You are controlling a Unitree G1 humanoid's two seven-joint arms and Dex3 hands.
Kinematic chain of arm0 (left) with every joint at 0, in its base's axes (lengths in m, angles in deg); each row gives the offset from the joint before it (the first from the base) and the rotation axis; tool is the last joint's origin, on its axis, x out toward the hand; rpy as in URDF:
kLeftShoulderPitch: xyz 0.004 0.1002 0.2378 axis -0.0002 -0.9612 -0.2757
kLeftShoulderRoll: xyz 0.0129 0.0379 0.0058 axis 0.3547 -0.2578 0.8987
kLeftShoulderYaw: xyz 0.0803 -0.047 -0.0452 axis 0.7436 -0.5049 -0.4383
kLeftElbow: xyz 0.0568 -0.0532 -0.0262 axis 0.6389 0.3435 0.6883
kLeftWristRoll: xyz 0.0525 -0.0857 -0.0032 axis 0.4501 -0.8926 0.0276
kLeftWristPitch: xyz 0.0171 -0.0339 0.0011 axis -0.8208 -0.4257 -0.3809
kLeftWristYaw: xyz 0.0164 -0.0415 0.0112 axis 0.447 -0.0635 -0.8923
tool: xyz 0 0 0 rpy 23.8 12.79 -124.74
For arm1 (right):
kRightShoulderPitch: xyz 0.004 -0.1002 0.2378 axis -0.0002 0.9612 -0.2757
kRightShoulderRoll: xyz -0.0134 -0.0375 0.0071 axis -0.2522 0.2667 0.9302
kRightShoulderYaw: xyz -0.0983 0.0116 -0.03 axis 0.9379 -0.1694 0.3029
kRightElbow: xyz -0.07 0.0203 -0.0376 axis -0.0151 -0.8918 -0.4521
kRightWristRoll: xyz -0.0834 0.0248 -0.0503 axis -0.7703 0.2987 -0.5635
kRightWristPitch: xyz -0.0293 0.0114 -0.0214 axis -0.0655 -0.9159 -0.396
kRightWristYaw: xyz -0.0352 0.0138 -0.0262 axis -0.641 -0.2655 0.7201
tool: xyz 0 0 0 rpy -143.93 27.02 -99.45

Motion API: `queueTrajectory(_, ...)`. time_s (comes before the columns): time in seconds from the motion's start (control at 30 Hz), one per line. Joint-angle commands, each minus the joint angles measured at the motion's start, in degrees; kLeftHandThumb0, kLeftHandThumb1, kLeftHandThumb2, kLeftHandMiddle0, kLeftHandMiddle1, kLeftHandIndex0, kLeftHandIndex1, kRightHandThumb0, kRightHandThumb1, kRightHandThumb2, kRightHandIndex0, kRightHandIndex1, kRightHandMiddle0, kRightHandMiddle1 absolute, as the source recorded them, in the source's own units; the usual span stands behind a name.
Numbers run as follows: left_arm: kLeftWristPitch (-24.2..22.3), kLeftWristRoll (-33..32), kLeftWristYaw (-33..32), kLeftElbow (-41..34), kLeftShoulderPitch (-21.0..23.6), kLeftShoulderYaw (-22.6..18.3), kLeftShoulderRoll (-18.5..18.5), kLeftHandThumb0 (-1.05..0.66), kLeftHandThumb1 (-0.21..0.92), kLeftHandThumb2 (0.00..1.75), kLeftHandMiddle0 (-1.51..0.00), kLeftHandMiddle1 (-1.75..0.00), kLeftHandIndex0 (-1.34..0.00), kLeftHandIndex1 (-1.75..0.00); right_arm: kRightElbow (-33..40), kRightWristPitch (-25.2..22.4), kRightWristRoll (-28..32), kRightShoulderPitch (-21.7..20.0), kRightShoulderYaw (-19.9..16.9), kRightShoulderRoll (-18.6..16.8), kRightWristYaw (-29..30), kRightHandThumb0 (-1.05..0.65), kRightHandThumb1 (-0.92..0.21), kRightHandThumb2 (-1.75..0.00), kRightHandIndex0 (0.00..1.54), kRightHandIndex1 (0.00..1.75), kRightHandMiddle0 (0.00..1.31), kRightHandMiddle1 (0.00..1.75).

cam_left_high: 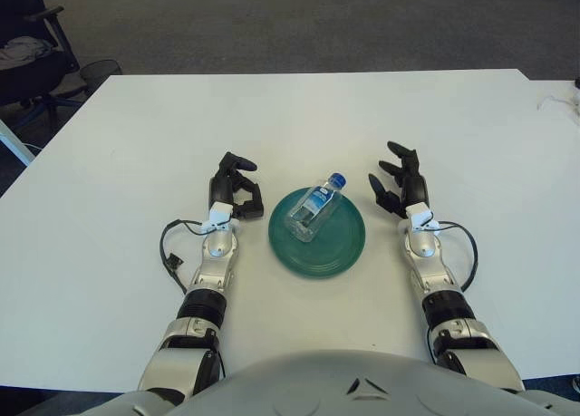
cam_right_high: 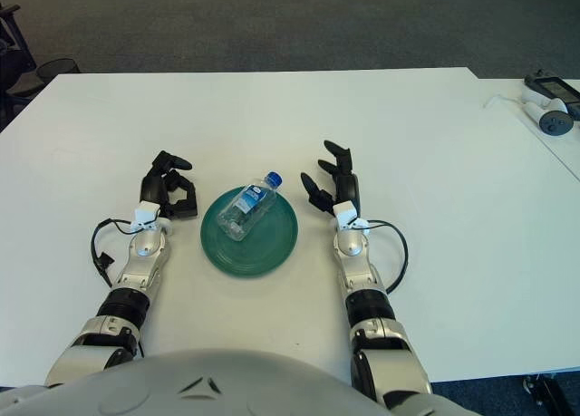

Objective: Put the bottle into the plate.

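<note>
Bottle [cam_left_high: 314, 209]: clear glossy plastic, blue cap. Plate [cam_left_high: 337, 253]: smooth green, slight sheen. Table [cam_left_high: 118, 135]: matt white.
</note>
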Motion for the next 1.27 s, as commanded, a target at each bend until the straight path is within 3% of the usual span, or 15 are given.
queueTrajectory(0.0, 0.6, -0.88, 1.28, 2.25, -1.98, -0.08, -0.39, 0.0, 0.08, 1.57, -0.8, -1.68, -0.57, -1.75, 7.27, -15.69, -4.09, 7.26, 2.76, 2.72, -5.28, -0.65, -0.91, -0.28, 0.29, 0.55, 0.0, 0.6)
queueTrajectory(0.33, -0.33, -1.81, 2.33, 1.32, -2.44, -0.17, -0.38, 0.0, 0.08, 1.57, -0.8, -1.68, -0.57, -1.75, 16.25, -23.71, -3.67, 12.03, 4.12, 1.39, -6.36, -0.66, -0.92, -0.3, 0.35, 0.62, 0.0, 0.68)
queueTrajectory(0.67, -1.45, -1.23, 1.9, 0.77, -2.62, -0.16, -0.22, 0.0, 0.09, 1.56, -0.79, -1.67, -0.57, -1.75, 21.35, -28.18, -4.3, 14.97, 6.02, 0.37, -4.47, -0.65, -0.92, -0.36, 0.41, 0.75, 0.0, 0.81)
queueTrajectory(1.23, -3.33, -0.99, 2.26, -0.49, -2.72, -0.13, 0.08, 0.0, 0.08, 1.58, -0.79, -1.7, -0.57, -1.75, 21.5, -27.1, -2.46, 15.74, 6.33, -0.72, -2.88, -0.59, -0.92, -0.37, 0.45, 0.78, 0.0, 0.85)
